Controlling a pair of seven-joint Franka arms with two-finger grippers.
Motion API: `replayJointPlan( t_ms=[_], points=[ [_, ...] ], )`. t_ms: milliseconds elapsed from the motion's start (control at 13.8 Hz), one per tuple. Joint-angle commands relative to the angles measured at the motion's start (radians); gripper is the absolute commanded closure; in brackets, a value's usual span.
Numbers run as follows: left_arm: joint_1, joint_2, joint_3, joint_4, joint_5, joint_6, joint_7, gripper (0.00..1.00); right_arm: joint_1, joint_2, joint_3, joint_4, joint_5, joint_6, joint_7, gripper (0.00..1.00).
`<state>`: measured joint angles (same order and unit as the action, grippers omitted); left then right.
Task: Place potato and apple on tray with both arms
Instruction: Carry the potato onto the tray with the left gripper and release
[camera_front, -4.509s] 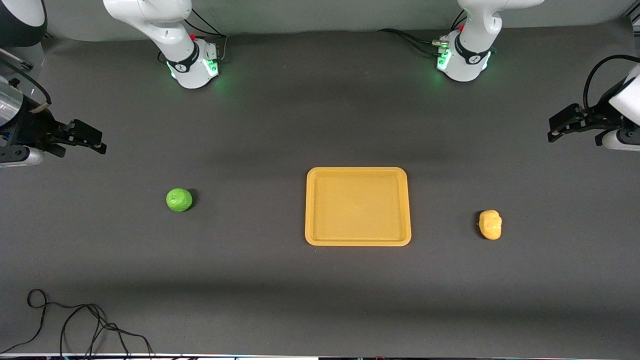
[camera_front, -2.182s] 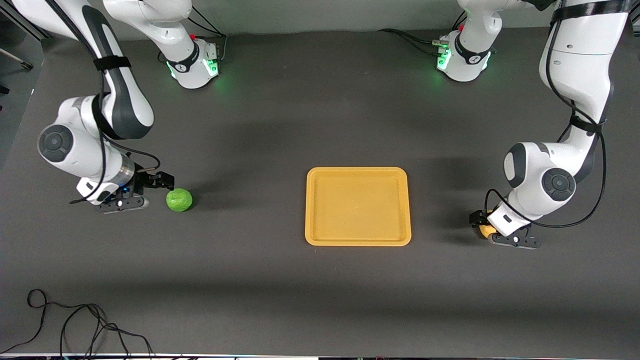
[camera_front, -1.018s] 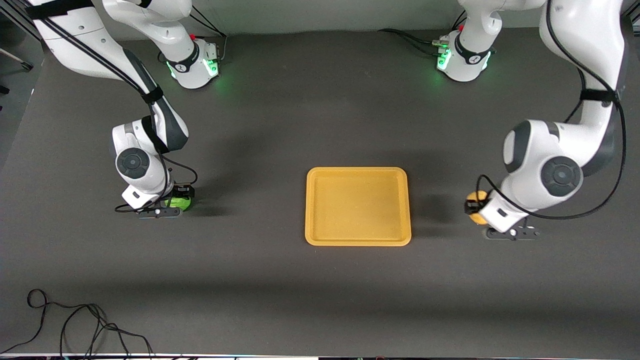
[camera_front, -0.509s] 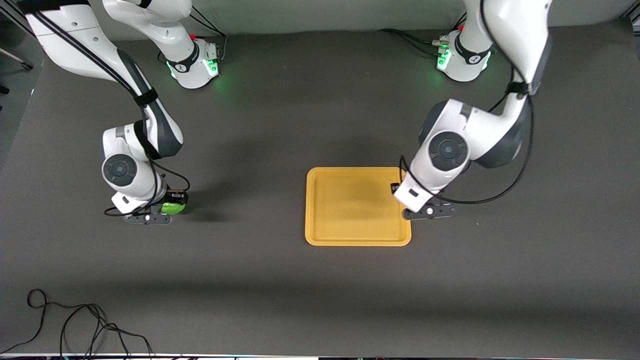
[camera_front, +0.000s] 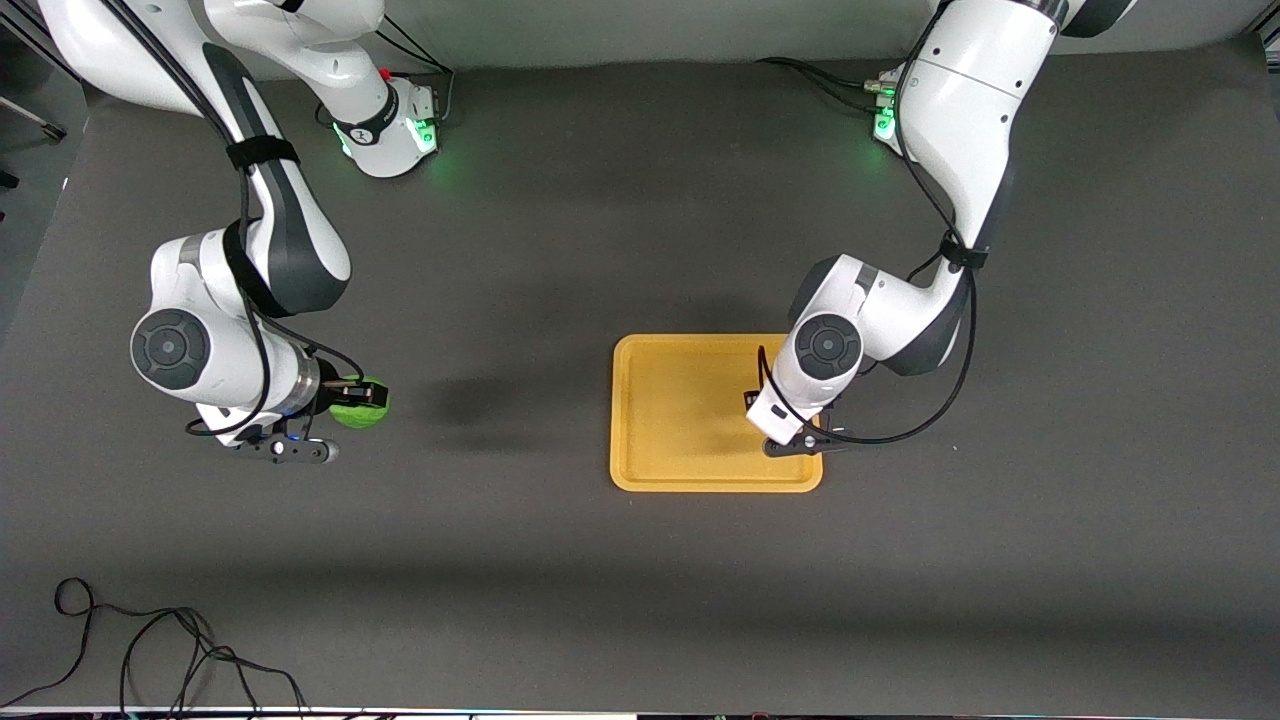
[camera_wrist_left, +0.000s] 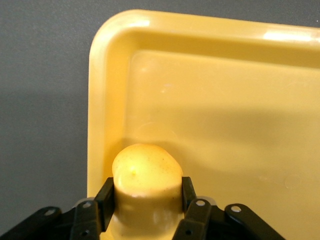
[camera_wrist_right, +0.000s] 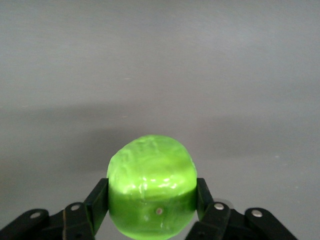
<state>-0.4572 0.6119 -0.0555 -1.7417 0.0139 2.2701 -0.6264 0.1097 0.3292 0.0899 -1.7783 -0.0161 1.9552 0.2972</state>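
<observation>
The potato (camera_wrist_left: 146, 172) sits clamped in the left gripper (camera_wrist_left: 145, 200), directly over the tray (camera_front: 640, 470) near its edge toward the left arm's end, so release calls only for a short descent. The apple (camera_wrist_right: 151, 189), gripped by the right gripper (camera_wrist_right: 151, 210), hangs over bare worktop (camera_front: 500, 560), the tray lying well off toward the left arm's end.

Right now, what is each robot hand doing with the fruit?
Left gripper shut on potato, over the tray at its left-arm end. Right gripper shut on apple, over bare table. Nothing in the way.
</observation>
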Motion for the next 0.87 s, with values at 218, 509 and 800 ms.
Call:
replayJointPlan(
  t_ms=[218,509,800],
  points=[
    [0.012,-0.113,0.013,0.017,0.008,-0.131,0.095,0.0,0.19,0.057,-0.009,0.157,0.157,-0.022,0.141,0.73],
    [0.045,-0.347,0.022,0.018,0.014,-0.341,0.134,0.0,0.382,0.224,-0.01,0.341,0.153,0.082,0.504,0.74],
    [0.141,-0.529,0.029,-0.015,0.023,-0.472,0.276,0.0,0.488,0.454,-0.015,0.547,0.143,0.183,0.718,0.74]
  ],
)
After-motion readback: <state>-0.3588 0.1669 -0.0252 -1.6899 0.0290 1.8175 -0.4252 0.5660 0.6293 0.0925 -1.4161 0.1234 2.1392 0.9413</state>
